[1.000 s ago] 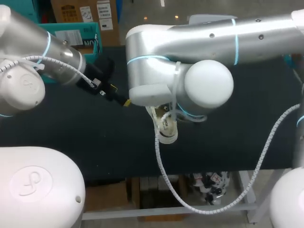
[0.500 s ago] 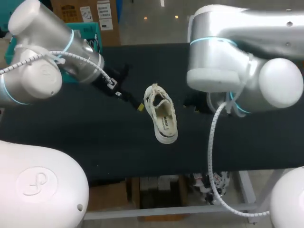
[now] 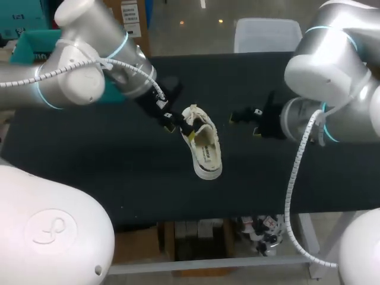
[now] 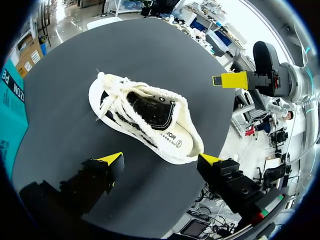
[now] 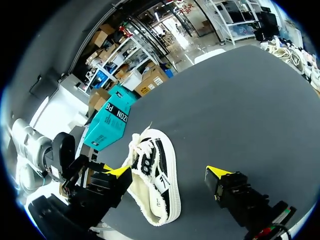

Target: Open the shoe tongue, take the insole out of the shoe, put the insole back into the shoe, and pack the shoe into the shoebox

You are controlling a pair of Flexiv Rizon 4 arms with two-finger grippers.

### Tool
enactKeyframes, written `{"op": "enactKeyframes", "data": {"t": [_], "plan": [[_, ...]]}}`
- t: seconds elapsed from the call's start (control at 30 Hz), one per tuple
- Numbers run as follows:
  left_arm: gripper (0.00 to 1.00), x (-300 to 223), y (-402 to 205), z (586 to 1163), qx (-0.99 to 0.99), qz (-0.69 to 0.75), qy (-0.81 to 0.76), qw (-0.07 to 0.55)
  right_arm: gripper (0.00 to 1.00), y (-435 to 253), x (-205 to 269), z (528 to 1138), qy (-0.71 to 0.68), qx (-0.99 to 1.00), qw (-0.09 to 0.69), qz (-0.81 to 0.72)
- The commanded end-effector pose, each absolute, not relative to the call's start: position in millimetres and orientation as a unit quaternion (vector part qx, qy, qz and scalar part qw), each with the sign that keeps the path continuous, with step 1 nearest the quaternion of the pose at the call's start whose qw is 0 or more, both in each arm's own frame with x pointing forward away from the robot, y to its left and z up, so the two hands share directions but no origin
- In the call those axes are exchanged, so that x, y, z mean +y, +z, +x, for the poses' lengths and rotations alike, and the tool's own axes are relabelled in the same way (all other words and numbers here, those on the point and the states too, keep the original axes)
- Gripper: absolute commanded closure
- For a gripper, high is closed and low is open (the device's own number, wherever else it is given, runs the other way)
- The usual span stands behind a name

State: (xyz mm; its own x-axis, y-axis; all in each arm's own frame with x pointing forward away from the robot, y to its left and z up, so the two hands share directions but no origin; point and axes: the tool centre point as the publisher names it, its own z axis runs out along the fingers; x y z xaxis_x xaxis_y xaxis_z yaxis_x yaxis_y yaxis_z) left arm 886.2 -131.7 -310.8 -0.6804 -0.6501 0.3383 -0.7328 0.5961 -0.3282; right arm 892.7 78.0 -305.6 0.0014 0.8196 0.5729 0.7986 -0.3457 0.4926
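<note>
Black table (image 3: 107,172): shoe (image 3: 203,145) mid-surface, away from edges; left fingers (image 4: 111,159) spread near.

We swung our right arm (image 3: 332,77) back off the shoe (image 3: 203,148), which it had been covering from above. It went out to the right side of the table, so our right gripper (image 3: 243,124) ended up open and apart from the shoe. Meanwhile we brought our left arm (image 3: 83,65) in from the left edge toward the middle, and our left gripper (image 3: 180,126) came to the shoe's laced end with its fingers spread wide.
</note>
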Motion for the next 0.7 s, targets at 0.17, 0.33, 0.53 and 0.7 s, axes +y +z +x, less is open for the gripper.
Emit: {"op": "enactKeyframes", "data": {"t": [0.17,0.33,0.53,0.7], "plan": [[0.0,-135,-311,890,-0.895,0.386,0.195,0.105,0.0,-304,73,898,0.347,0.651,-0.182,0.65],[0.0,-152,-312,890,-0.855,0.469,0.199,0.094,0.0,-305,67,907,0.32,0.713,-0.207,0.589],[0.0,-163,-320,882,-0.828,0.524,0.193,0.057,0.0,-308,58,924,0.303,0.75,-0.261,0.527],[0.0,-164,-323,875,-0.825,0.532,0.186,0.039,0.0,-306,50,938,0.286,0.743,-0.301,0.525]]}}
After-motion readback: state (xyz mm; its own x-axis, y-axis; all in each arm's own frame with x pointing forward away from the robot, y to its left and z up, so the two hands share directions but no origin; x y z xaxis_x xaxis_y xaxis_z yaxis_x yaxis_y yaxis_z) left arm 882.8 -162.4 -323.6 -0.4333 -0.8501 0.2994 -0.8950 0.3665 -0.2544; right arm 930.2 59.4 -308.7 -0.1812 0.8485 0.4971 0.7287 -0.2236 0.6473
